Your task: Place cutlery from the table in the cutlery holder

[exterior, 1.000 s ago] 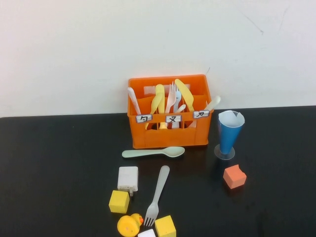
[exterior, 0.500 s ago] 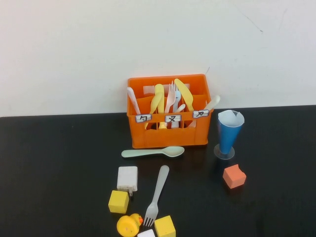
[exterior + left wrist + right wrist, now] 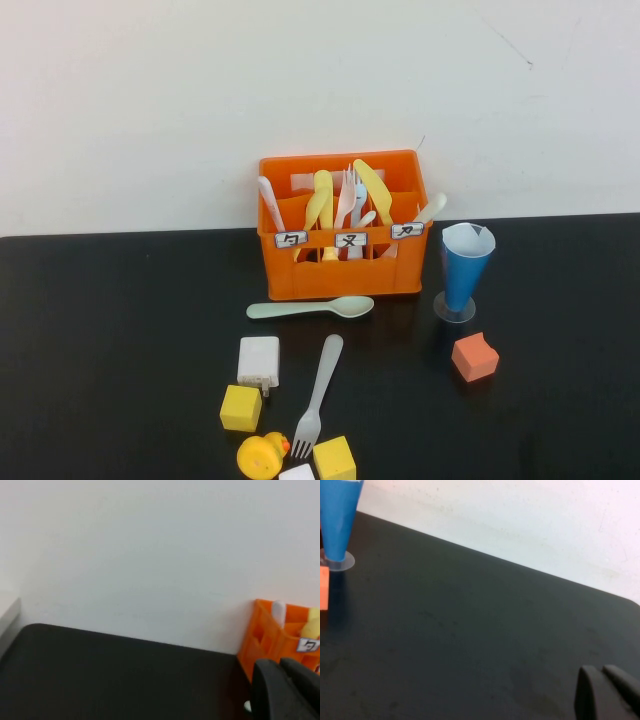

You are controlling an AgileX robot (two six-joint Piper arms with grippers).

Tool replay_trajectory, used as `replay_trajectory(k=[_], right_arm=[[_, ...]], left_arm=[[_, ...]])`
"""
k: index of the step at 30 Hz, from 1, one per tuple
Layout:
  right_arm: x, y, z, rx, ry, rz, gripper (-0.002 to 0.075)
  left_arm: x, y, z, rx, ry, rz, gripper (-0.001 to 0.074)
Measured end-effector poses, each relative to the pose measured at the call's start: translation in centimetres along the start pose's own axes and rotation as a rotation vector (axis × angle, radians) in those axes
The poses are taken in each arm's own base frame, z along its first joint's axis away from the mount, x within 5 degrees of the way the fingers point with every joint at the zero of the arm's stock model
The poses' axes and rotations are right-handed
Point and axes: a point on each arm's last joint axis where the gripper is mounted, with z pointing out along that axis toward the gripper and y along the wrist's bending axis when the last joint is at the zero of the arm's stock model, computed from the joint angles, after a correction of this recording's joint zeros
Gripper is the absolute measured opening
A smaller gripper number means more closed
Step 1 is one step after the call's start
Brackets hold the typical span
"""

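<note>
Left gripper (image 3: 290,690), lower right of its wrist view, seems closed, empty; right gripper (image 3: 610,692) likewise. Mid-frame in the high view, pale green spoon (image 3: 310,308) lies before the orange cutlery holder (image 3: 345,272); grey fork (image 3: 319,394) lower, on the black table (image 3: 120,330).

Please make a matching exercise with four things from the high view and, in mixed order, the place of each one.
Things:
1. pale green spoon
2. light grey fork
3. blue cup
4. orange cube

Places:
A. right of the cutlery holder
B. flat, just in front of the holder
C. in front of the cup
D. tines near the rubber duck

Pairs: 1-B, 2-D, 3-A, 4-C

Left gripper and right gripper appear only in their wrist views.
</note>
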Motion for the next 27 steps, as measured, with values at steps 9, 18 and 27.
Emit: replay_trajectory(k=[9,18,27], right_arm=[[0.0,0.0,0.0,0.000,0.000,0.000,-0.0003],[0.0,0.0,0.0,0.000,0.000,0.000,-0.0003],[0.0,0.0,0.0,0.000,0.000,0.000,-0.0003]], left_arm=[[2.0,0.6,-0.2,-0.053,0.216,0.134,0.0000],[2.2,1.0,-0.3,-0.131,0.242,0.202,0.0000],[2.2,1.1,-0.3,-0.149,0.239,0.202,0.0000]])
